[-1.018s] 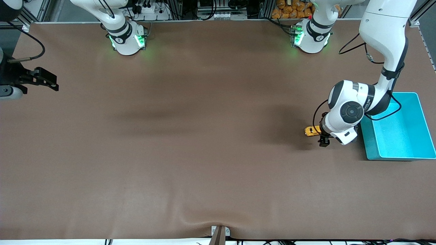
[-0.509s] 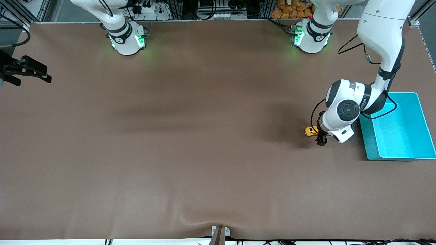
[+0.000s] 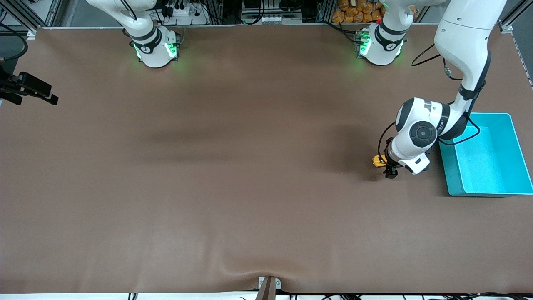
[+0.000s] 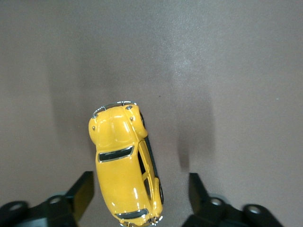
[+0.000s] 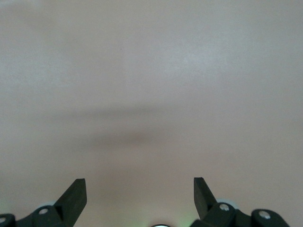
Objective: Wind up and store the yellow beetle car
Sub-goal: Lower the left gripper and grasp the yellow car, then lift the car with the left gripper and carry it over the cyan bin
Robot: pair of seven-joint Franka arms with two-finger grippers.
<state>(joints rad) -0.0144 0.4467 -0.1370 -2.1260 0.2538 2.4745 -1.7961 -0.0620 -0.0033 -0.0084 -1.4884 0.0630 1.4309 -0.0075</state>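
The yellow beetle car (image 3: 378,160) stands on the brown table beside the turquoise bin (image 3: 486,183), toward the left arm's end. My left gripper (image 3: 389,166) hangs low over the car's rear, open. In the left wrist view the car (image 4: 124,161) lies between the two black fingers (image 4: 81,194), with gaps on both sides, nearer one finger. My right gripper (image 3: 33,89) is at the table's edge at the right arm's end, open and empty; its wrist view (image 5: 139,194) shows only bare table.
The turquoise bin is empty inside (image 3: 485,155). The left arm's forearm (image 3: 462,58) reaches over the bin's rim nearest the robots' bases. The brown mat (image 3: 233,166) has a small ripple at the edge nearest the front camera (image 3: 266,273).
The left gripper has crept a little toward the car and lower, covering more of it. The right gripper has drawn back farther off the table's edge.
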